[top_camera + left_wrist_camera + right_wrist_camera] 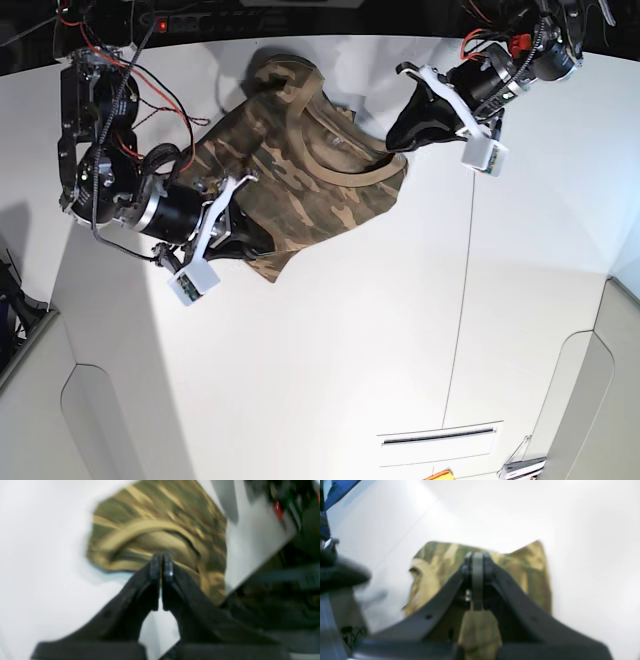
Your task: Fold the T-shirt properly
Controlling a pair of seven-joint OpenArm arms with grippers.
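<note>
T-shirt [300,180] sits bunched near the far edge of the white table [330,360], a crumpled camouflage heap with the tan collar [345,172] curling open across its top, and you've got a pincer on either side of it. Your left pincer [161,566] has its jaws pressed together right at the collar edge; the left wrist view is smeared, so you can't be sure whether a pinch of cloth is caught between the tips or they merely touch the fabric. In the base view that pincer [395,140] meets the shirt at its collar side, so the cloth lies straight ahead of and just under the tips. Your right pincer [477,562] is clamped narrow too, its tips over the camouflage, with the cloth spreading beyond and below them; in the base view it [245,235] sits at the opposite, hem-side edge of the heap. Whether it holds a fold there, the blur won't let you tell. Two opposed grips on far-apart edges read like a set-up for spreading the shirt flat, which it needs before any fold: as it lies, it's far from flat and nothing is folded yet.
</note>
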